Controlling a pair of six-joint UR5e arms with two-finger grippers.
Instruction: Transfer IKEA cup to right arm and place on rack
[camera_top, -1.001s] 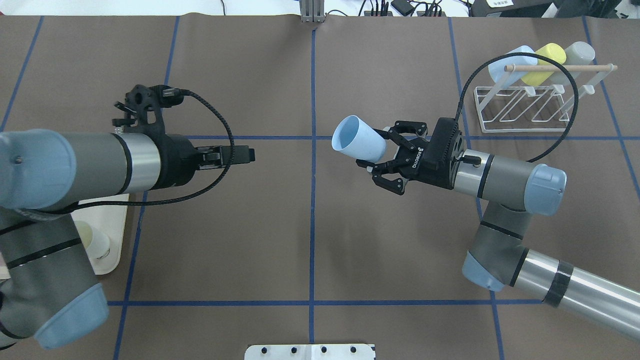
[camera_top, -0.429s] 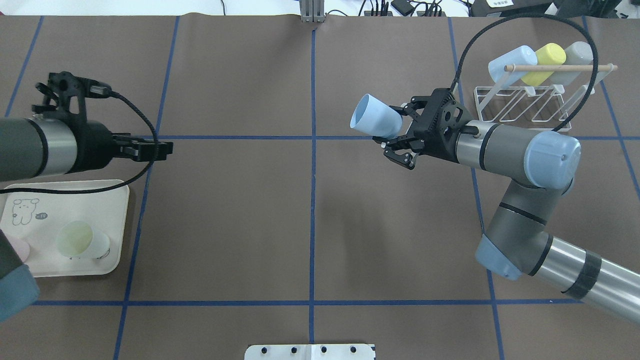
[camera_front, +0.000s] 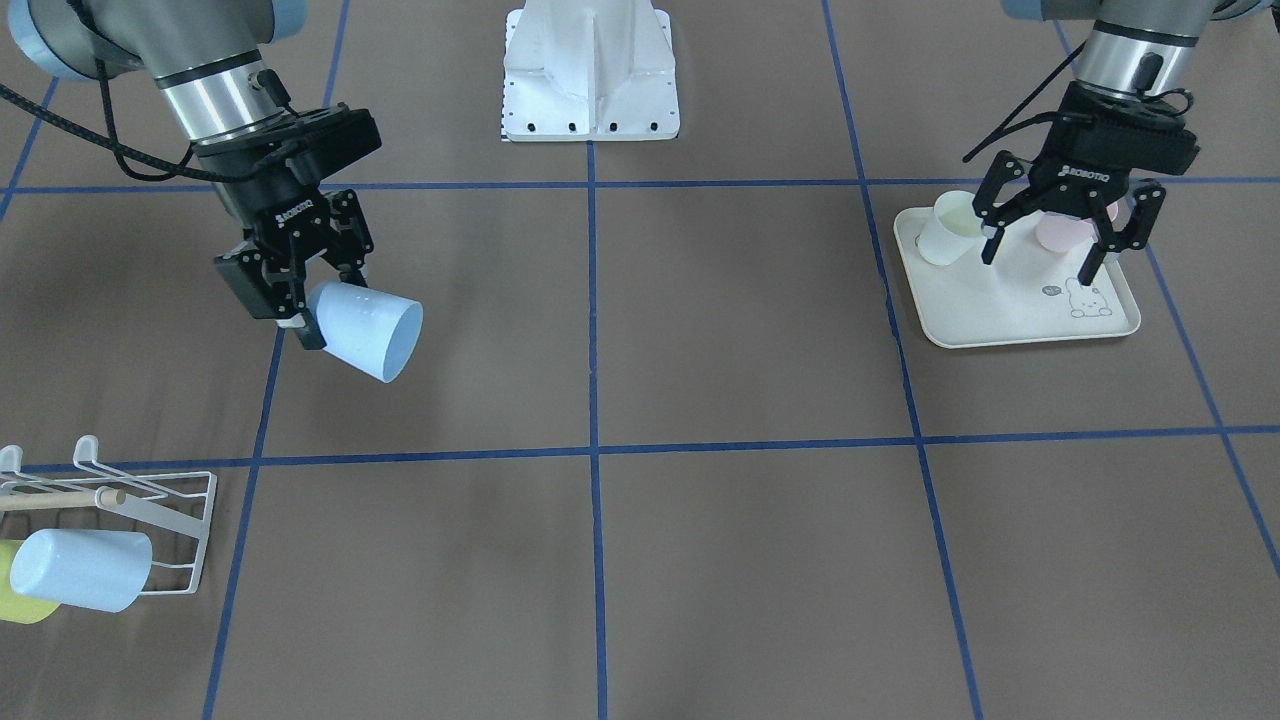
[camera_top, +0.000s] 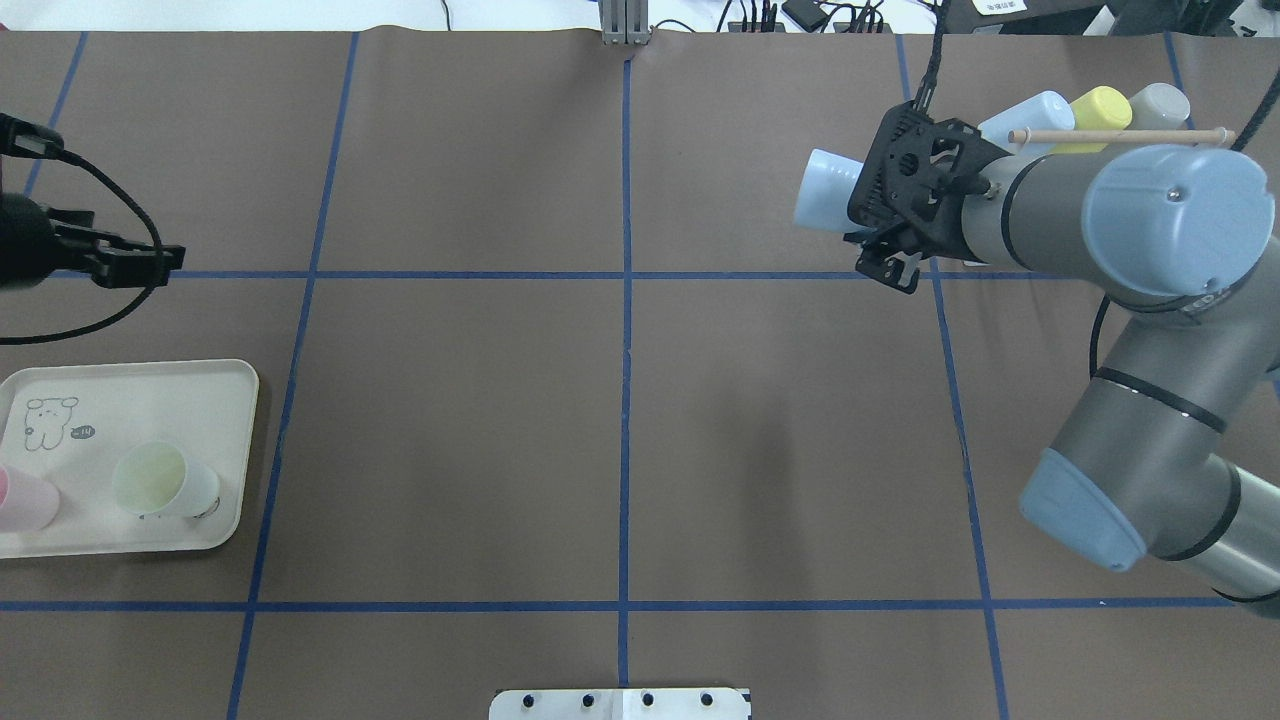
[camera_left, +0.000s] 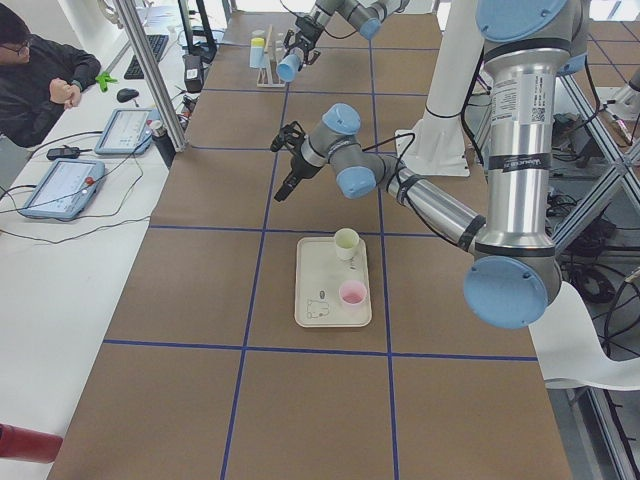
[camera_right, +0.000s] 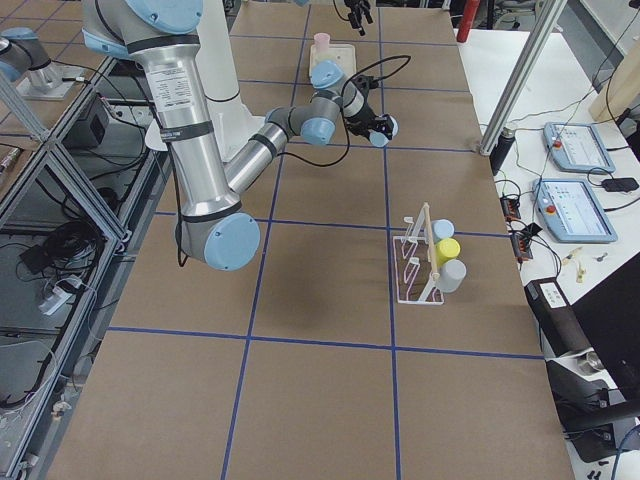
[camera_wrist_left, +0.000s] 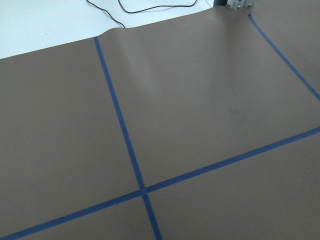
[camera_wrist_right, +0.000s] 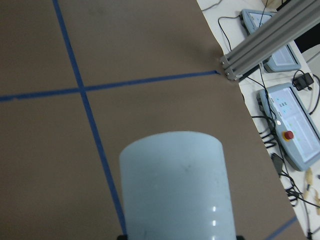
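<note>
A light-blue IKEA cup hangs on its side above the table, my right gripper shut on its base. In the overhead view the cup is just left of the white wire rack, which the right arm largely hides. The right wrist view shows the cup filling the lower frame. The rack holds a blue cup and a yellow cup; a grey cup shows overhead. My left gripper is open and empty above the tray.
A cream rabbit-print tray at the near left carries a pale green cup and a pink cup. The white robot base plate sits at the table's middle edge. A person sits at the side desk.
The right arm swung the blue cup forward and to the right, up to the rack. The left arm drew back to the left, uncovering the tray.
</note>
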